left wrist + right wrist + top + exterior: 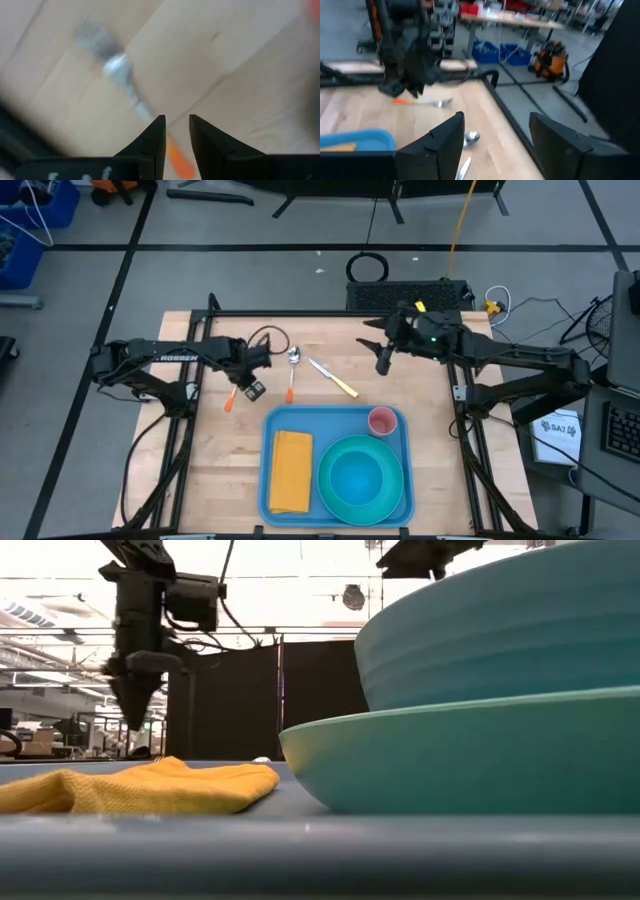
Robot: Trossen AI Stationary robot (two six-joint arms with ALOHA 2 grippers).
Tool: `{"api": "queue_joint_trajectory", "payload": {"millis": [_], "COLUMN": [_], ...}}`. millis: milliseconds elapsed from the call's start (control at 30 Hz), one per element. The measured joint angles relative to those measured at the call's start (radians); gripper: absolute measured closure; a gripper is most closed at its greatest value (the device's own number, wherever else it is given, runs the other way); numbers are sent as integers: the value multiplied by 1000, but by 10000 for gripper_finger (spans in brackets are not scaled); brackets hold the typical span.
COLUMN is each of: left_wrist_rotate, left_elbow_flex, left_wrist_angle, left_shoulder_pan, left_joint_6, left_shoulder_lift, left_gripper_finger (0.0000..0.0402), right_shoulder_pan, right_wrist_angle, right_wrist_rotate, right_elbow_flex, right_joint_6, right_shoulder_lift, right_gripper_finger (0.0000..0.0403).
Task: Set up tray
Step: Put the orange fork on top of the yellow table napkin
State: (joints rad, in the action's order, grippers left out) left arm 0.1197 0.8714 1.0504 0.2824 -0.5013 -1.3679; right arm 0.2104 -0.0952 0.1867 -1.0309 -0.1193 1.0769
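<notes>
Likely stiff and light, the tray [266,480] is best gripped at its rim; left pincer [252,388] narrowly apart and empty, right pincer [383,364] about half open.

I saw a blue tray [272,502], yellow-orange napkin [291,470], turquoise plate [358,477] and pink cup [381,420]; under my left gripper [254,389], an orange-handled silver fork [125,80].

Pale wooden table [210,470], smooth blue plastic tray [262,500], soft yellow cloth napkin [290,470].
</notes>
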Motion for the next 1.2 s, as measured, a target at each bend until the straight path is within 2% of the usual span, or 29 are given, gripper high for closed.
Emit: {"api": "queue_joint_trajectory", "payload": {"millis": [100,267,433,567,667,800,900,1067,1200], "left_wrist_rotate": [12,-29,-13,-20,-43,-64,-65,-75,-115], "left_elbow_flex": [0,-7,-120,-253,-298,-287,-254,-211,-207], "left_wrist_angle": [59,48,53,-7,-50,-62,-65,-62,-154], "left_shoulder_pan": [-16,-33,-12,32,56,60,69,96,116], "left_joint_6": [-70,-89,-174,-228,-236,-199,-159,-130,-178], "left_shoulder_lift": [5,5,19,19,24,46,78,131,158], "left_gripper_finger": [313,313,308,266,219,162,139,135,147], "right_shoulder_pan": [9,13,12,12,12,11,11,11,11], "right_wrist_angle": [48,137,144,151,170,175,174,174,174], "right_wrist_rotate": [0,0,-4,-6,-7,-8,-8,-8,-8], "right_elbow_flex": [53,124,141,142,142,142,142,142,142], "right_joint_6": [-10,-24,-29,-41,-50,-50,-46,-38,-32], "right_shoulder_lift": [-43,-69,-70,-70,-70,-70,-70,-70,-70], "right_gripper_finger": [190,190,190,190,190,190,190,190,190]}}
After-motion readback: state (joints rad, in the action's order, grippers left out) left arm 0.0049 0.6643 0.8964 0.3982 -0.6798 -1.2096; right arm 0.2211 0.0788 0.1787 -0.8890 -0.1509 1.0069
